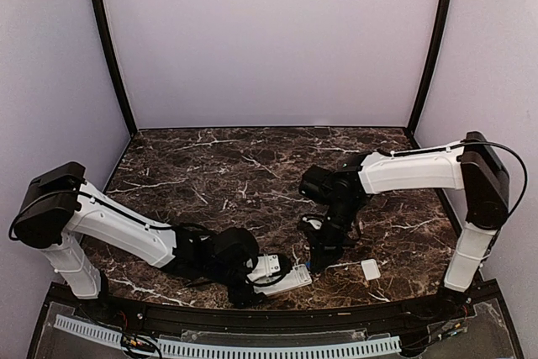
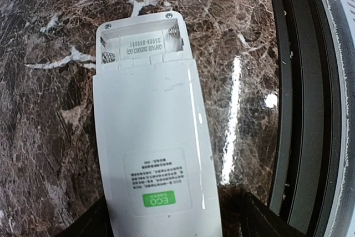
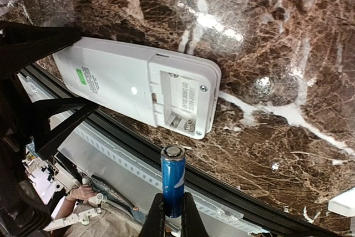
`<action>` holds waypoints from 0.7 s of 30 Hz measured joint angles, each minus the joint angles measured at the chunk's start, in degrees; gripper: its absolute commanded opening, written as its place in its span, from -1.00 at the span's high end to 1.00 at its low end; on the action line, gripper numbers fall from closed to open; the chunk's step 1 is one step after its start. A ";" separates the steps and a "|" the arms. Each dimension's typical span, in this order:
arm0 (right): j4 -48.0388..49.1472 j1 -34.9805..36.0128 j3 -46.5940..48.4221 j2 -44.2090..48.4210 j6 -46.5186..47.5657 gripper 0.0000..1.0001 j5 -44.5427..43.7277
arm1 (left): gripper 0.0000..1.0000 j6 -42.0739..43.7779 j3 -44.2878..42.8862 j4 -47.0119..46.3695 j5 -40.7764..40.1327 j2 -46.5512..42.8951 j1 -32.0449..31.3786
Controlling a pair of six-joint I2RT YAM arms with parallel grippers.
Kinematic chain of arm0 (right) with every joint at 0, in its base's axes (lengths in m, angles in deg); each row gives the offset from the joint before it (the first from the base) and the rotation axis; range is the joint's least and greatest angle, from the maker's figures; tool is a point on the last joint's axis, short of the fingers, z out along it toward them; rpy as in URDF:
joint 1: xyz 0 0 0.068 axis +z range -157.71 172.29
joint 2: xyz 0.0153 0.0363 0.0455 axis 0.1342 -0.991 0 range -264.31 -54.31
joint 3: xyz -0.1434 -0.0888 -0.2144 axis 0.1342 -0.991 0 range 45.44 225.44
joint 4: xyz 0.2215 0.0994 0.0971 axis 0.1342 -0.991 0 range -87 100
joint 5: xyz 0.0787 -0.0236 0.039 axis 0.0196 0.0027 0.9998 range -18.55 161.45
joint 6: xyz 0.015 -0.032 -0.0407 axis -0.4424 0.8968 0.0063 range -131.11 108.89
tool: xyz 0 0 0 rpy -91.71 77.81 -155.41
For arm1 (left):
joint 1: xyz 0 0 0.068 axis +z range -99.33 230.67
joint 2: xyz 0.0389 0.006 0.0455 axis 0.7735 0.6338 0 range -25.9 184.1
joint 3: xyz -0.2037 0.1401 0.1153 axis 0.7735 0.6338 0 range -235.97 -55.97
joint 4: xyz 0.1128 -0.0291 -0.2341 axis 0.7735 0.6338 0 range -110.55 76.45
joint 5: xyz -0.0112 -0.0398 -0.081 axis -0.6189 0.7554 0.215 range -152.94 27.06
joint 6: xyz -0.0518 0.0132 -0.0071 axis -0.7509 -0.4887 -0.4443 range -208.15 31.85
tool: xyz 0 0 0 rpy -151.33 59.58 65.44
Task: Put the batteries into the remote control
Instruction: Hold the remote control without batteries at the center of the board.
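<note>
Marble table (image 1: pixel 210 166): remote control (image 2: pixel 150 137) between left gripper (image 1: pixel 256 279) jaws, bay (image 2: pixel 141 43) open (springs bare); right gripper (image 3: pixel 173 215), angled down, pinches battery (image 3: pixel 172 178).

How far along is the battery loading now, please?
Done: the cover is off, and the compartment is open but empty. In hand: the left gripper is closing around the remote control, and the right gripper holds one battery just outside it. Left: seating the batteries and closing the cover.
</note>
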State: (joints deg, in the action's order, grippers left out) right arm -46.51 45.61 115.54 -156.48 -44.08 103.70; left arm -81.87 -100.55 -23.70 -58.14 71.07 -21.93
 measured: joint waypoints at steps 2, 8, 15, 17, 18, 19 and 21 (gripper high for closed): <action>-0.28 0.11 0.72 -1.66 0.13 1.00 0.37 | -0.40 0.17 -0.22 -0.52 -0.02 0.44 0.00; -0.02 1.20 1.18 -3.50 -0.11 1.00 1.64 | -0.13 0.02 -0.28 -1.55 0.20 0.87 0.02; 1.97 2.58 -0.22 -3.82 -1.01 1.00 2.73 | -0.03 -0.66 -1.16 -0.98 0.59 1.44 0.04; 2.14 2.58 -0.55 -4.02 -1.22 1.00 2.69 | 0.06 -0.85 -1.27 -0.79 0.59 1.46 0.04; 2.23 2.58 -0.74 -4.02 -1.29 1.00 2.67 | 0.11 -0.98 -1.42 -0.57 0.61 1.49 0.04; 2.21 2.58 -0.94 -4.02 -1.42 1.00 2.62 | 0.14 -1.14 -1.49 -0.42 0.66 1.51 0.04; 2.29 2.58 -1.42 -4.02 -1.70 1.00 2.60 | 0.28 -1.66 -1.49 -0.39 0.74 1.51 0.04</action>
State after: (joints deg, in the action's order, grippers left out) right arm -44.21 48.19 114.12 -160.50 -45.79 106.30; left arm -83.53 -102.04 -24.10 -57.40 72.58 -21.88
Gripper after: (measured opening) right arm 0.046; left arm 0.579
